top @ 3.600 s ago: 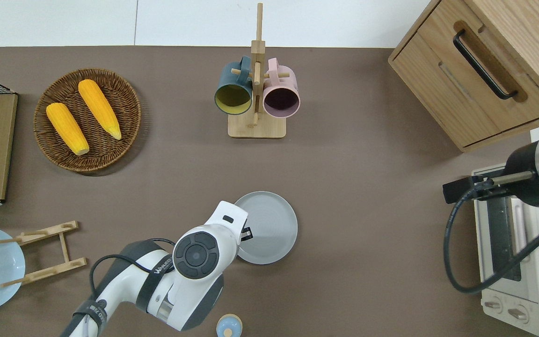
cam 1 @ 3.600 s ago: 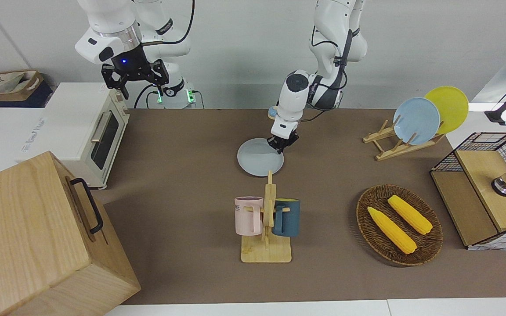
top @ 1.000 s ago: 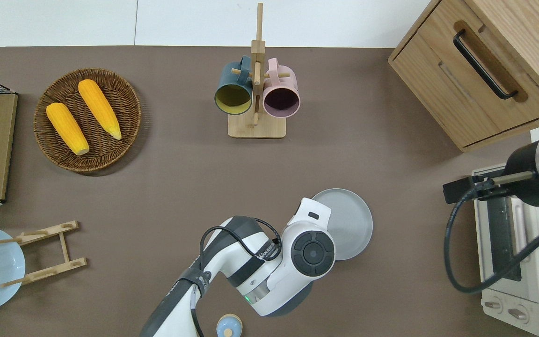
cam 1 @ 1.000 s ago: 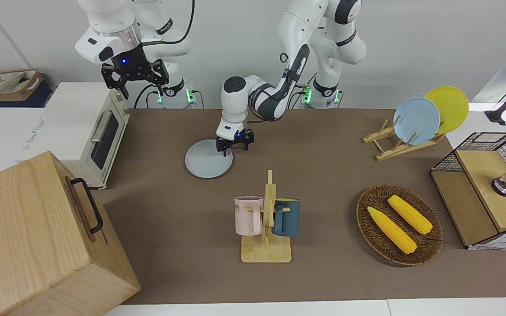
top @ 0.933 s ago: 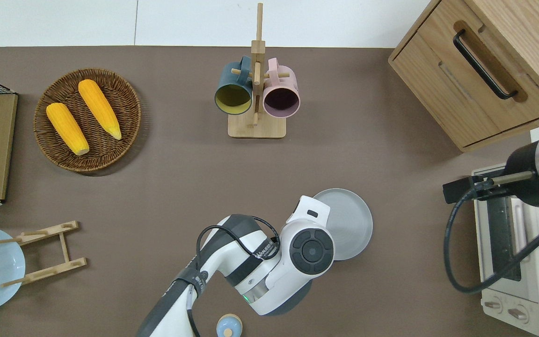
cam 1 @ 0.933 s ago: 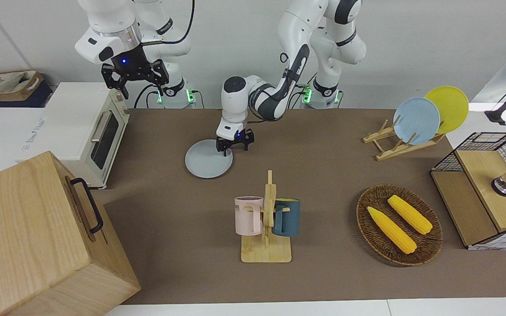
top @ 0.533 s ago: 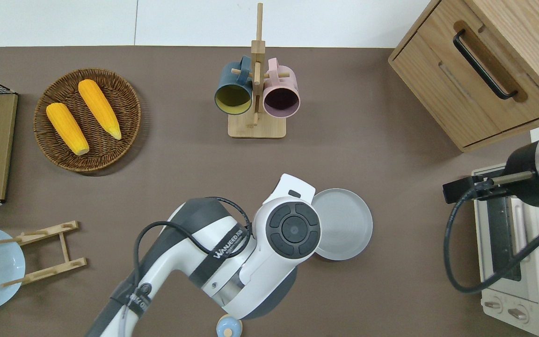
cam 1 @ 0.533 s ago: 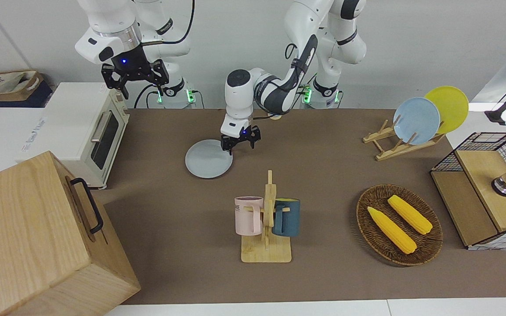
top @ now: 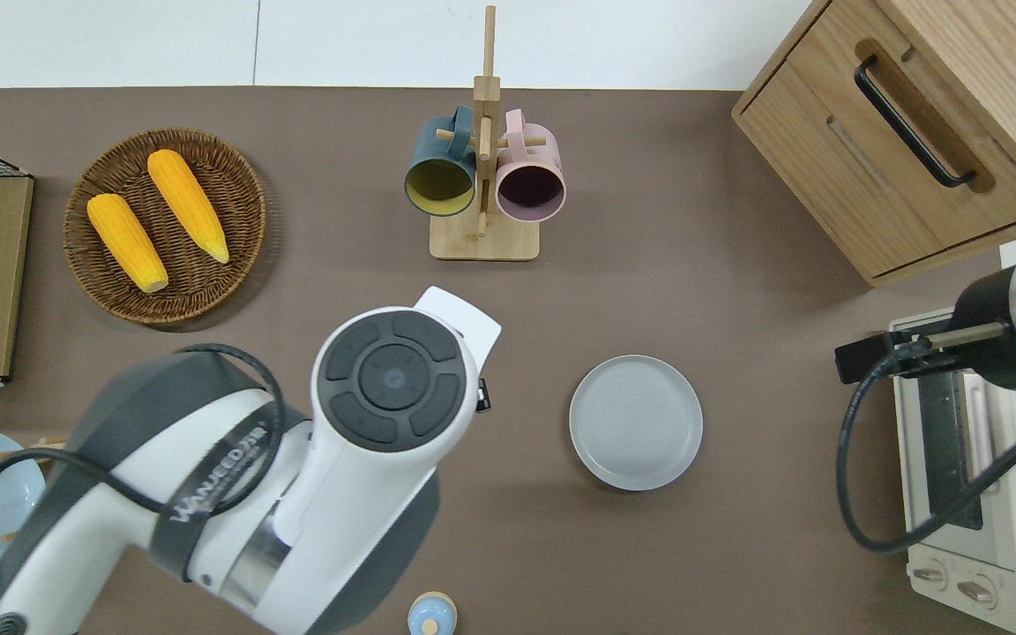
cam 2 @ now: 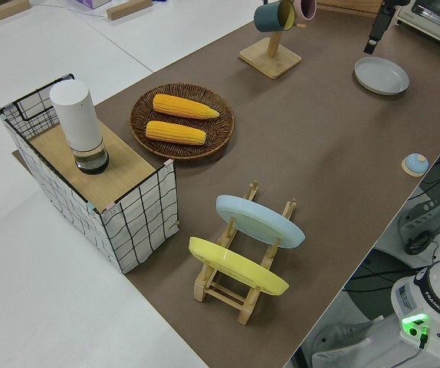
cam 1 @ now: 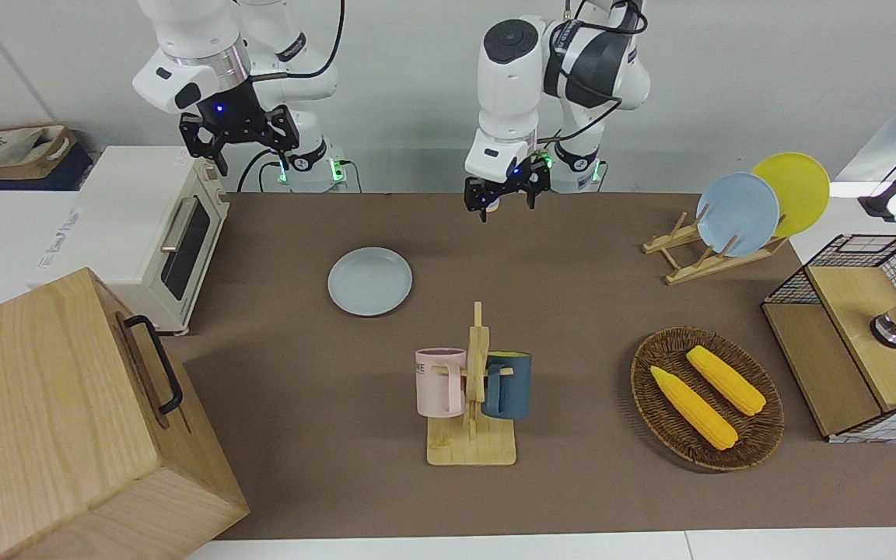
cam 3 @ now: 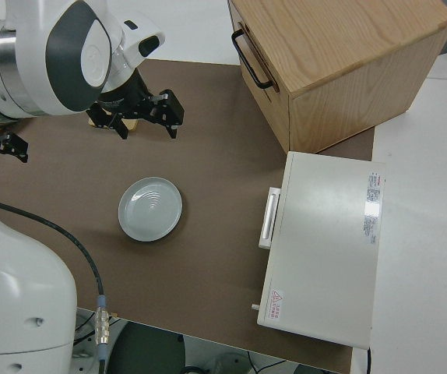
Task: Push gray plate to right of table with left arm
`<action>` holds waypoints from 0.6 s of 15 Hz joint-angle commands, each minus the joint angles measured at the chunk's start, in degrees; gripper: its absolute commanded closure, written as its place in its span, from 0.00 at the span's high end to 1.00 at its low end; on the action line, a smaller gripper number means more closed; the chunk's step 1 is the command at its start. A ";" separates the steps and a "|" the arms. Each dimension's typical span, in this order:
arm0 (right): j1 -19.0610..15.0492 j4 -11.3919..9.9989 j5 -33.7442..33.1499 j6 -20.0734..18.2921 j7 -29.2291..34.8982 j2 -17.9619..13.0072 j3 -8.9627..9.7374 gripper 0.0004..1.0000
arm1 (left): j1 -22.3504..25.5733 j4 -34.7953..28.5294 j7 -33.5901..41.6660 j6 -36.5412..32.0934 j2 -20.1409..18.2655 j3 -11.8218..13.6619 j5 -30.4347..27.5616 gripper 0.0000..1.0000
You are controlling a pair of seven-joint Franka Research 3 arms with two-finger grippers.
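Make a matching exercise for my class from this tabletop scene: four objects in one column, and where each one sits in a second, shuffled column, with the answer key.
Objects:
1. gray plate
2. corn cobs
3. pink mug
4. yellow plate

Places:
A. hanging on the wooden mug stand
B. flat on the table, between the toaster oven and the mug stand
C. standing in the wooden plate rack
D. lying in the wicker basket

Pairs: 1-B, 2-D, 3-A, 4-C

The plate (cam 3: 150, 209) lies flat on the table (cam 3: 216, 156), apart from the toaster (cam 3: 323, 245) beside it. A gripper (cam 3: 144, 114) hangs open, clear of the plate. A wooden cabinet (cam 3: 340, 62) stands past the toaster.
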 commanded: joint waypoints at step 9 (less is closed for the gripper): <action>-1.15 0.46 0.59 -0.83 0.05 -0.17 0.86 0.98 | 20.69 4.11 39.15 -13.31 -5.92 1.20 -1.51 0.99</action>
